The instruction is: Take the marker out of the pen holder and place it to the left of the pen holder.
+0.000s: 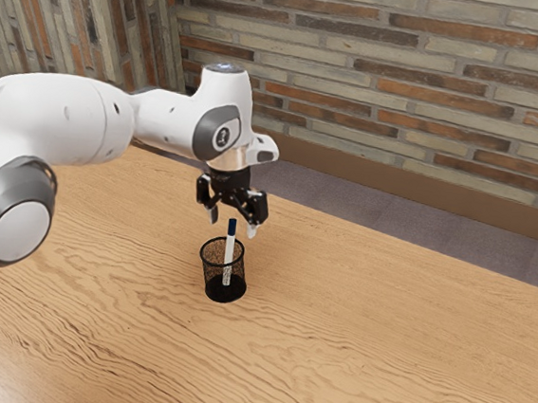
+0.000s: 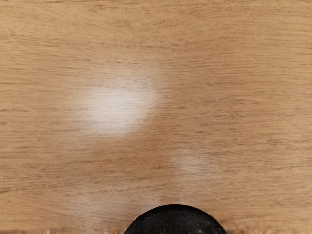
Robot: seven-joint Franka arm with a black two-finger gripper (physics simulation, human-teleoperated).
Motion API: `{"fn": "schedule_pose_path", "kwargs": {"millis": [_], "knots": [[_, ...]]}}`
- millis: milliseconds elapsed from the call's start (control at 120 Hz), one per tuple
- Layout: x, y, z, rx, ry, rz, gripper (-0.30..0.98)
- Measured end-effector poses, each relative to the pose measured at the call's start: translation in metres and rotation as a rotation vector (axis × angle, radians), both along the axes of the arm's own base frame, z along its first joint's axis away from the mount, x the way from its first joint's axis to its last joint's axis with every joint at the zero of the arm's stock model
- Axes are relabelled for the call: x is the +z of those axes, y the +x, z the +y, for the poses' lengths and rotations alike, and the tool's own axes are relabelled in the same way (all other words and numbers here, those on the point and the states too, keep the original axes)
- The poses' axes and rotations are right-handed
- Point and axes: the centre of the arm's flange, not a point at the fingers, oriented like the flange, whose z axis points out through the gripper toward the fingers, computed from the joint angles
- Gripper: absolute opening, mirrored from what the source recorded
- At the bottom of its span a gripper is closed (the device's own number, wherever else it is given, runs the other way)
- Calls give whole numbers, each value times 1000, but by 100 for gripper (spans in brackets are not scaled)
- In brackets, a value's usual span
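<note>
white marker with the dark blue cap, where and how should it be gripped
Probably by the upper end of the marker, from straight above with the open black tool: it stands nearly upright, that end rising clear of the black mesh pen holder around its lower part.

Pen holder (image 1: 213, 270): is showing metal mesh
Table (image 1: 379, 345): is gleaming, glossy wood beneath it
Wall (image 1: 404, 91): is looking rough beyond it

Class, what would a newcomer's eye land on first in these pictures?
The big white robot arm, reaching in from the exterior view's left, its black gripper open above the table. Next, the black mesh cup on the table, with a blue-capped marker poking out. Behind rises a striped brick wall.
</note>
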Motion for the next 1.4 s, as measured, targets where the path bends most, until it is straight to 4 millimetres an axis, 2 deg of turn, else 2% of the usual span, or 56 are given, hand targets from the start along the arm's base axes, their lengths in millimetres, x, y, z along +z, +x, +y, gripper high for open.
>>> {"fn": "schedule_pose_path", "kwargs": {"millis": [250,400,467,608,700,783,933,1017,1133,1233,1300,1358,1400], "knots": [[8,-12,-13,-11,-10,6,67],[5,-16,-16,-11,-12,15,66],[5,-16,-16,-8,-12,16,58],[6,-16,-9,11,-8,14,27],[7,-16,-4,25,-4,12,12],[9,-15,-2,34,-2,10,4],[12,-15,-1,43,2,5,-3],[29,-25,-4,43,1,-5,-5],[84,-50,0,56,-2,-26,-6],[121,-58,20,86,-16,-38,-7],[137,-62,69,160,-20,-37,-7],[131,-63,119,240,-8,-15,-7],[111,-56,141,277,14,18,-7]]}}
